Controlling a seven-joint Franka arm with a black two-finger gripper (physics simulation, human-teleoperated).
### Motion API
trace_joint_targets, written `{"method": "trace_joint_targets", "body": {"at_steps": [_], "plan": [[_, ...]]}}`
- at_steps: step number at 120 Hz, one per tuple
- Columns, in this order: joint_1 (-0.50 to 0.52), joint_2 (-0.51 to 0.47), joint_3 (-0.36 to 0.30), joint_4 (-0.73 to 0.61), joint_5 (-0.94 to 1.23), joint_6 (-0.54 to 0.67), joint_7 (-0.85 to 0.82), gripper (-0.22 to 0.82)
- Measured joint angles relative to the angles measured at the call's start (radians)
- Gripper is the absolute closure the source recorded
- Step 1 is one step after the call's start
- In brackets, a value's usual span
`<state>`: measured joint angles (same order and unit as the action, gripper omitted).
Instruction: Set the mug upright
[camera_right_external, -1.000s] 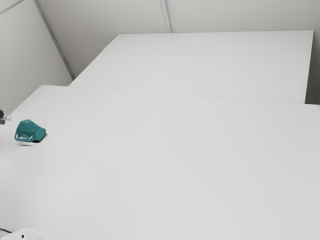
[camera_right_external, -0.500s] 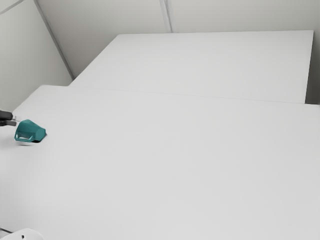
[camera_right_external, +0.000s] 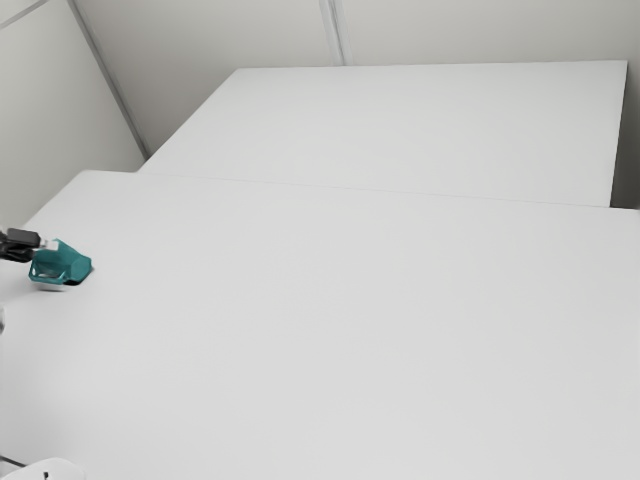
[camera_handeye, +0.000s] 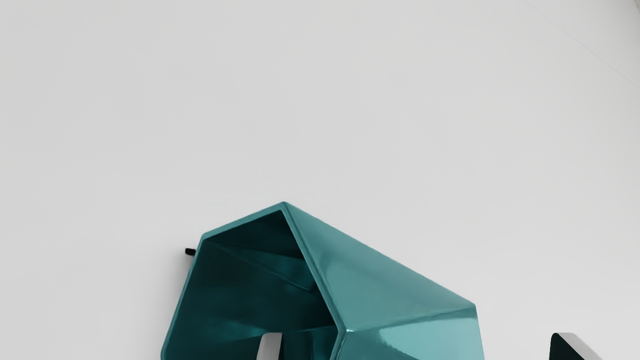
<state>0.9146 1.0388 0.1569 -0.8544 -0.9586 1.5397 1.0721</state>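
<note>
The mug (camera_right_external: 66, 265) lies tipped on its side on the table (camera_right_external: 330, 330), its mouth toward my gripper (camera_right_external: 46, 244), which reaches in from the exterior view's left. My jaws stand wide apart: one fingertip (camera_handeye: 270, 347) overlaps the mug's open mouth, the other is out past its base. Whether either touches the mug, I cannot tell.

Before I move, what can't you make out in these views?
Mug: part cut off by the wrist view's bottom edge.
End effector: rest of its fingers, same view and edge.
Black piece: partly behind the mug, wrist view.
White object: cut off by the exterior view's bottom edge.
</note>
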Motion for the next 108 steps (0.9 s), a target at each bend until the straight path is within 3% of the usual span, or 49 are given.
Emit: {"method": "trace_joint_targets", "body": {"at_steps": [12, 40, 67, 108], "plan": [[-0.002, 0.007, 0.000, 0.002, 0.000, 0.001, -0.003, 0.06], [-0.001, 0.007, 0.000, 0.001, 0.000, -0.002, -0.012, 0.41], [-0.002, -0.001, -0.001, 0.001, 0.004, -0.003, -0.019, 0.61], [-0.025, -0.069, 0.002, -0.013, 0.018, -0.007, -0.025, 0.76]]}}
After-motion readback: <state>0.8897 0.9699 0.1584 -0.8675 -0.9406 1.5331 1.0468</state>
